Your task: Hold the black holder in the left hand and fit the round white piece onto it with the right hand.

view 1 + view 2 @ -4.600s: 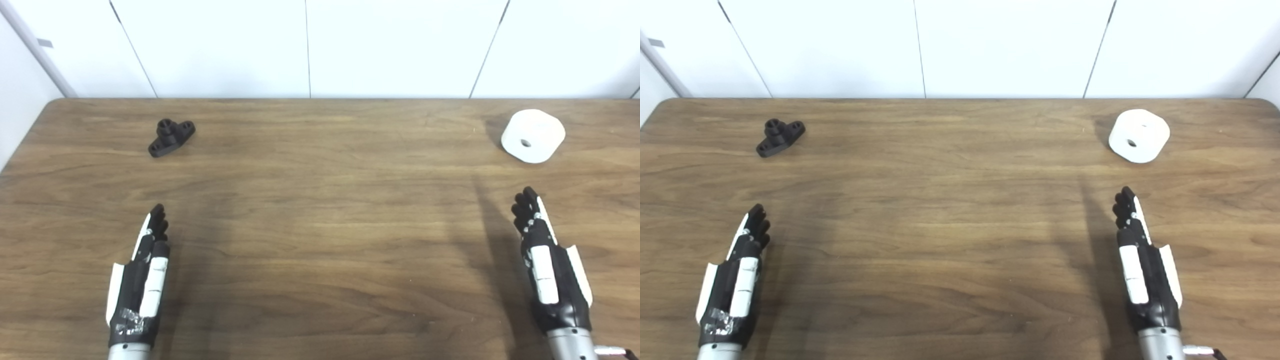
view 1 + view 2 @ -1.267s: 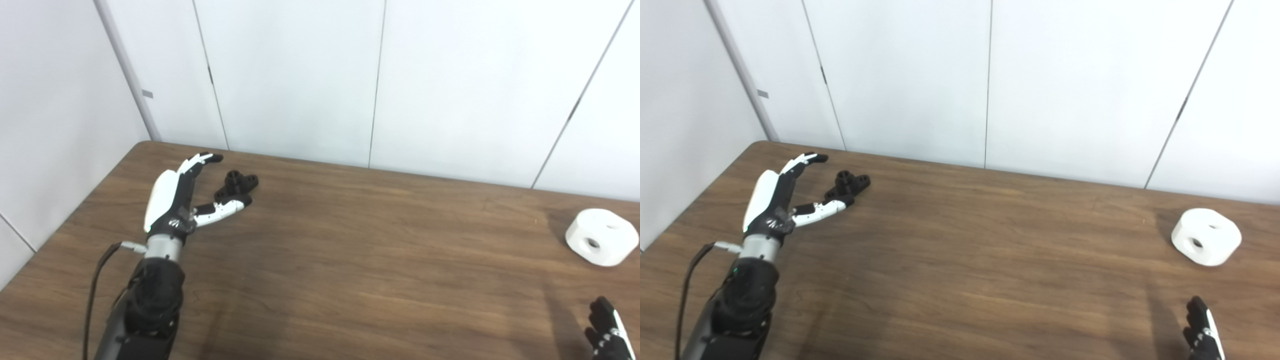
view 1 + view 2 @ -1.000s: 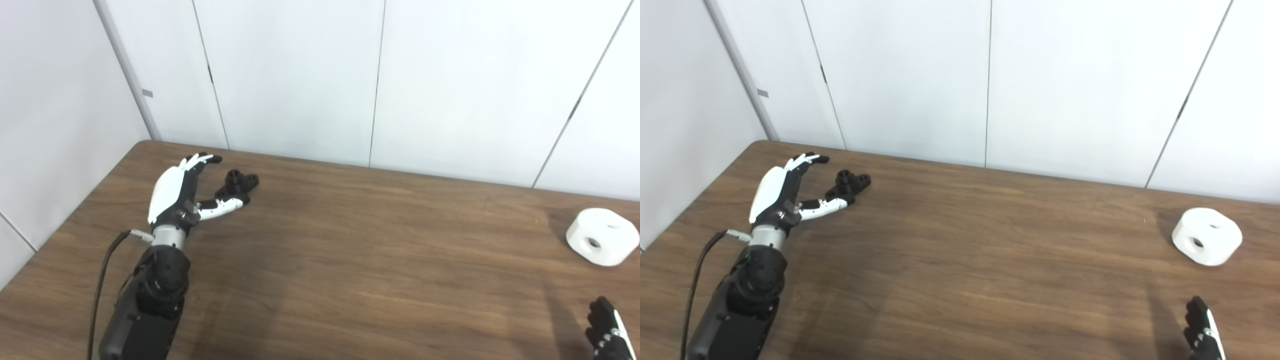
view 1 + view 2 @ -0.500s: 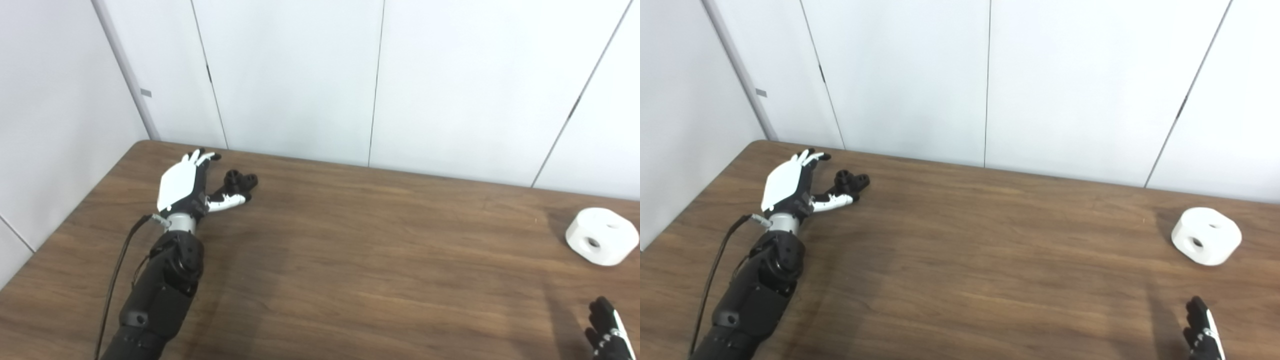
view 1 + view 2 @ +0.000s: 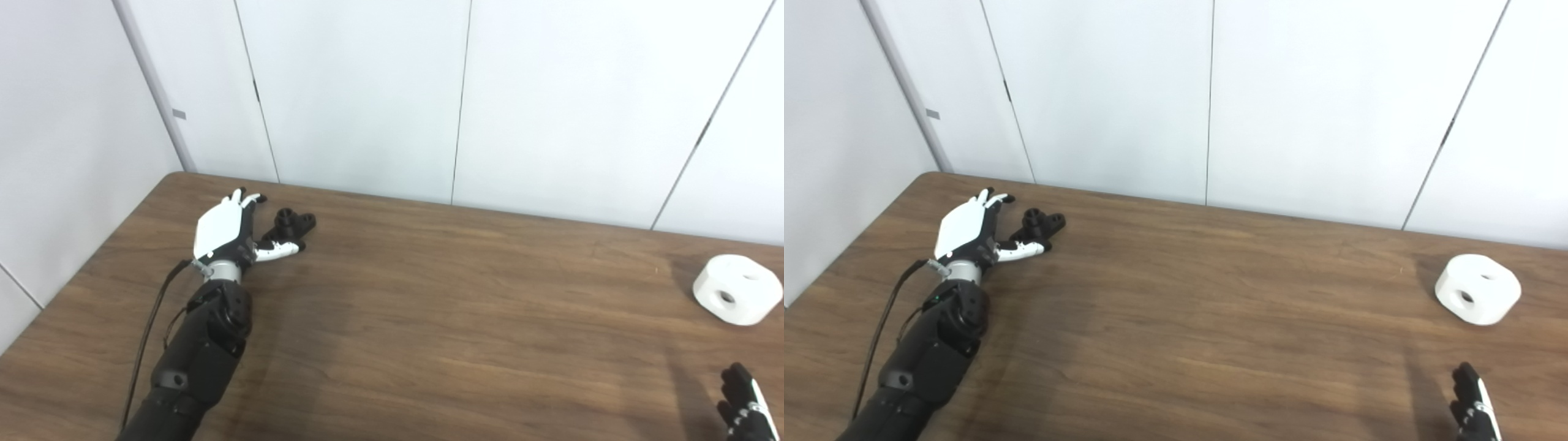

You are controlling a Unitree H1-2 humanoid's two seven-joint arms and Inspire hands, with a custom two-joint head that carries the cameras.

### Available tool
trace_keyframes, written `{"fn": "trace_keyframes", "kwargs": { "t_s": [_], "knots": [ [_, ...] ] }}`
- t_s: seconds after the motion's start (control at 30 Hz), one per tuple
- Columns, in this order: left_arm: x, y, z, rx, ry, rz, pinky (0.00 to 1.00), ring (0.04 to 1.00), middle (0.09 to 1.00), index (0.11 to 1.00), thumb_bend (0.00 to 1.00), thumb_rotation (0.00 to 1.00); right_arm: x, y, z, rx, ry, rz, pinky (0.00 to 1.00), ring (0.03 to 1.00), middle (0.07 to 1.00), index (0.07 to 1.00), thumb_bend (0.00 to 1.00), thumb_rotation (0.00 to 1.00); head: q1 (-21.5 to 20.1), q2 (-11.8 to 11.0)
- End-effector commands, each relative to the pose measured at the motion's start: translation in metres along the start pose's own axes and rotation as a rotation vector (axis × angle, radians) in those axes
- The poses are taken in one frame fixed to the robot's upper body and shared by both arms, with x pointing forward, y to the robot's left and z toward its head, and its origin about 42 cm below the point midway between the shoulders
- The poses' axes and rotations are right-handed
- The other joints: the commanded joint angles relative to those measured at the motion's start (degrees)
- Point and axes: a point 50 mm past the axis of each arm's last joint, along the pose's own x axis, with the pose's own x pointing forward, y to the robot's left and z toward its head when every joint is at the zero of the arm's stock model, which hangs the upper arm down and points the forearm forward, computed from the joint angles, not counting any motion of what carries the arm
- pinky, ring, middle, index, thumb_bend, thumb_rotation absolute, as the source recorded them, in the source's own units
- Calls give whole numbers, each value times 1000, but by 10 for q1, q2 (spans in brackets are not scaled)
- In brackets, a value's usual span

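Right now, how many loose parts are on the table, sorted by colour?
Black: 1, the black holder, next to the open left hand.
White: 1, the round white piece, lying alone at the far right of the table.
Total: 2.

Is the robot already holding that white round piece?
No, the white piece sits alone on the table, with the right hand well short of it.
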Motion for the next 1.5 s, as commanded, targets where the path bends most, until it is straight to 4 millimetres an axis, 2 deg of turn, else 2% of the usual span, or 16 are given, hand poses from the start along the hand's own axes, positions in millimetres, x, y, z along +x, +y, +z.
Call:
{"fn": "trace_keyframes", "kwargs": {
  "t_s": [0.0,0.57,1.47],
  "knots": [
    [17,29,12,9,-31,75,1000,1000,1000,850,909,409,1,3,-6,10,2,-8,1000,1000,982,971,655,1000,0,1],
    [24,20,7,6,-3,43,1000,1000,976,794,897,394,-1,3,-4,10,7,-12,1000,992,966,960,678,992,-7,1],
    [37,18,9,-126,45,-12,1000,1000,954,783,867,374,-1,8,-4,-32,1,-16,1000,1000,975,966,678,1000,-19,-2]
  ]
}}
